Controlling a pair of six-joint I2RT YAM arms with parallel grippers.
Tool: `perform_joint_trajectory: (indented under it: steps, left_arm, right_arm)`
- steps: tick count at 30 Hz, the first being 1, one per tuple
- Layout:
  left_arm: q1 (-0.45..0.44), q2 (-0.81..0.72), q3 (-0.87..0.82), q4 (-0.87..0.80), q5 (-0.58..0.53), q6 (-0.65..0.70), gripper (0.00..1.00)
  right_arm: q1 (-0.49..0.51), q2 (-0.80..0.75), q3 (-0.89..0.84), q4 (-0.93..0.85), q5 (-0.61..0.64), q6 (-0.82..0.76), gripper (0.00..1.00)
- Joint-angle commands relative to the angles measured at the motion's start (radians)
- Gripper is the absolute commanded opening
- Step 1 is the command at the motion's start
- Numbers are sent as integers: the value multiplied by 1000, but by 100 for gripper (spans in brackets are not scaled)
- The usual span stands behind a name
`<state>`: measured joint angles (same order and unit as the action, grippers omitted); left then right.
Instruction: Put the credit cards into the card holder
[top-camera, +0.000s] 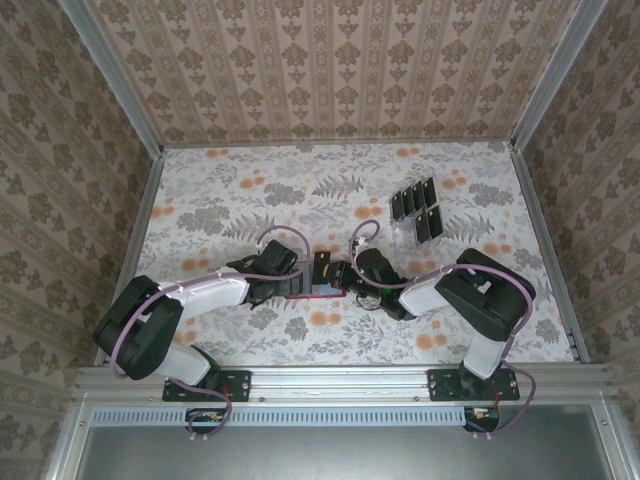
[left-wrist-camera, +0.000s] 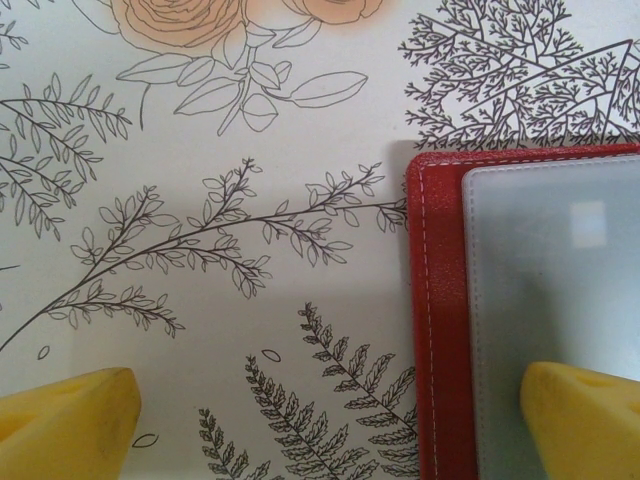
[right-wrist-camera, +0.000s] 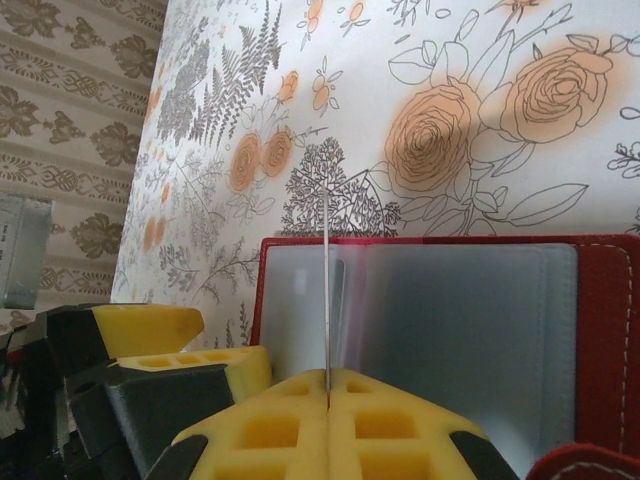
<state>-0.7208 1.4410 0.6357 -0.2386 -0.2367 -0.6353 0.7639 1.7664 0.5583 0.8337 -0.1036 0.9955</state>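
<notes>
Nearest the right wrist lens, the right gripper (right-wrist-camera: 328, 385) is clenched on one card (right-wrist-camera: 327, 270), seen edge-on as a thin line reaching out over the open wallet. On the table (top-camera: 250, 190), the red wallet (right-wrist-camera: 600, 320) lies flat between the two grippers, close to the arms' bases, frosted sleeves facing up. The left gripper (left-wrist-camera: 325, 415) is spread wide and grasps nothing (one finger sits over a sleeve, the other over bare table; whether it presses down I cannot tell). The rack (top-camera: 400, 233) stands farther out on the right, with the other cards (top-camera: 417, 205) in it. The step looks like slotting. Line the card's leading edge up with a sleeve mouth, lay it flatter, slide slowly, and pin the wallet so it doesn't skid.
</notes>
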Motion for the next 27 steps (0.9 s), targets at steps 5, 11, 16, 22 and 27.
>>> perform_joint_trajectory:
  steps: [5, 11, 16, 22, 27]
  left_arm:
    - [-7, 24, -21, -37, -24, -10, 100]
    - [-7, 25, -20, -37, -24, -8, 100]
    - [-6, 27, -19, -37, -23, -9, 100]
    - [-7, 25, -18, -38, -24, -10, 100]
    - [-9, 24, -18, -39, -25, -10, 100]
  right_arm:
    - [0, 47, 1, 59, -27, 17, 0]
    - [1, 68, -6, 76, -35, 23, 0]
    - [2, 82, -11, 90, -50, 28, 0]
    - [3, 81, -29, 106, -60, 37, 0]
    - [3, 74, -51, 105, -62, 40, 0]
